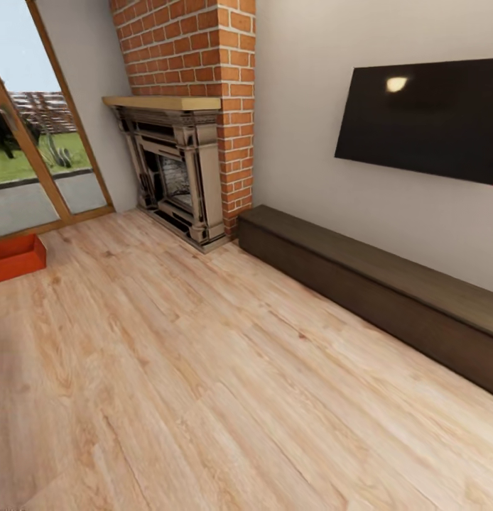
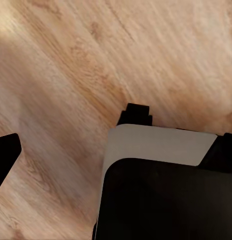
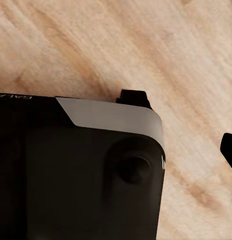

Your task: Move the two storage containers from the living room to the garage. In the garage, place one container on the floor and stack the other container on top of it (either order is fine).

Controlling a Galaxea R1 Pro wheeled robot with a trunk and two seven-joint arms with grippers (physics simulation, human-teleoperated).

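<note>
One orange-red shallow open-top storage container (image 1: 16, 257) sits on the light wood-plank floor (image 1: 204, 369), left of the red brick fireplace (image 1: 190, 121) and beside the wood-framed glass door (image 1: 33, 163), awaiting pickup. How far either hand is open cannot be told; neither visibly holds anything.

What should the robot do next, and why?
Probably turn left and roll toward the orange container. It sits on the wood floor at the head view's left edge, by the glass door, partly cut off and far from the arms.
</note>
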